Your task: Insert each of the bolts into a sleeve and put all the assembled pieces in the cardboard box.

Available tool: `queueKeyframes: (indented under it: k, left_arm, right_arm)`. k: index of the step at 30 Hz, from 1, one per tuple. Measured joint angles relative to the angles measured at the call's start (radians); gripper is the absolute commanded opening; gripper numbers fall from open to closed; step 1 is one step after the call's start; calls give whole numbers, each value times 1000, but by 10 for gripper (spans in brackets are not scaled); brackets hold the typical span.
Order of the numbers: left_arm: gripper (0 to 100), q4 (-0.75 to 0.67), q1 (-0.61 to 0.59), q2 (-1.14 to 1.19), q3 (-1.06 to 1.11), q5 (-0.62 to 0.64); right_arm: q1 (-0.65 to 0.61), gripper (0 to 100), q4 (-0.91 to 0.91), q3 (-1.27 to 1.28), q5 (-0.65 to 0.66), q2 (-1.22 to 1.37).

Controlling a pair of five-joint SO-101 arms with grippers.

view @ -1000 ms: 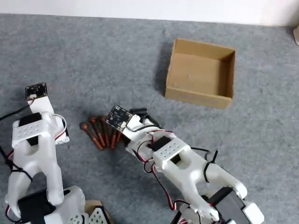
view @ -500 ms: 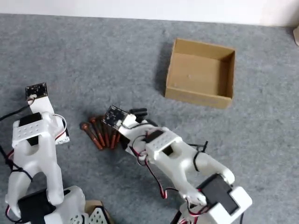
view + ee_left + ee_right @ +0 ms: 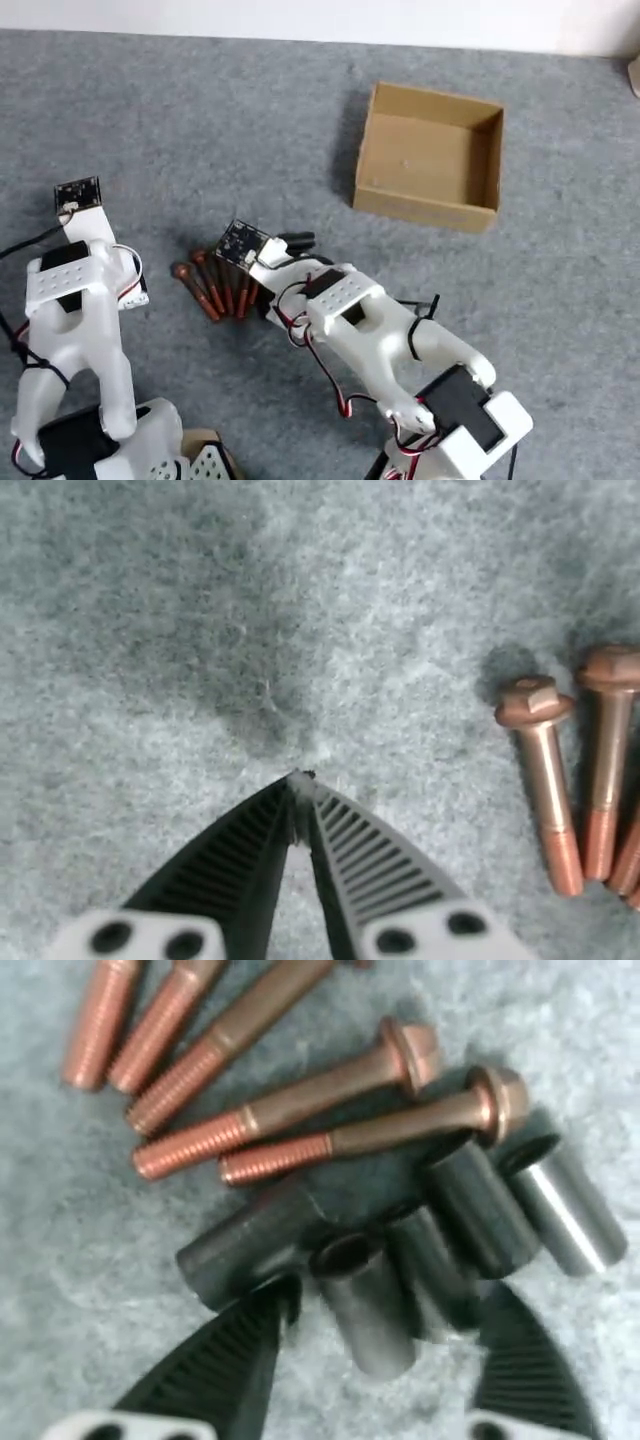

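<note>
Grey felt [image 3: 180, 120] covers the tabletop in the high view. On it the cardboard box [image 3: 428, 207] stands open with nothing inside, toward the far right corner. It is well apart from the copper bolts [image 3: 215, 285], which lie fanned together left of the middle, nearer the front edge. Dark sleeves [image 3: 297, 241] lie just beside the bolts, partly under the right arm [image 3: 345, 305]. Over the past second that arm's gripper has come down a little toward the tabletop, while the left arm [image 3: 70, 290] has kept its place by the left edge. In the left wrist view, the left gripper [image 3: 298, 785] is pinched together on nothing, its tips over bare felt, with two bolt heads off to one side. In the right wrist view, the right gripper [image 3: 385, 1345] is spread wide and holds nothing. Its fingers straddle the cluster of sleeves, with one dark sleeve lying directly between them and the bolts just beyond. The small move down seems to line the jaws up on a single sleeve, so a first pick looks close. No bolt is sleeved yet, and nothing has reached the box.
</note>
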Motion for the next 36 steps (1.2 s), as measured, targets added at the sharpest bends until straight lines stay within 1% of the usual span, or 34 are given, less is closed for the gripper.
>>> queueKeyframes:
  k: [1, 3, 13, 17, 21, 23, 26, 29, 33, 36]
  left_arm:
    - [11, 0, 0, 0, 0, 0]
    - [11, 0, 0, 0, 0, 0]
    - [11, 0, 0, 0, 0, 0]
    - [11, 0, 0, 0, 0, 0]
    - [11, 0, 0, 0, 0, 0]
    - [11, 0, 0, 0, 0, 0]
    - [11, 0, 0, 0, 0, 0]
    - [11, 0, 0, 0, 0, 0]
    - [11, 0, 0, 0, 0, 0]
    - [11, 0, 0, 0, 0, 0]
  right_arm:
    - [0, 4, 0, -2, 0, 2]
    - [2, 15, 0, -2, 0, 2]
    - [2, 5, 18, -18, 2, 11]
    - [2, 5, 89, -40, 2, 9]
    - [0, 12, 106, -41, 0, 8]
    - [0, 37, 110, -41, 0, 8]
    - [0, 131, 153, -77, -3, 11]
    - [-6, 199, 232, -115, -68, 12]
    - [-6, 201, 350, -176, -104, 15]
    - [17, 201, 446, -235, -143, 17]
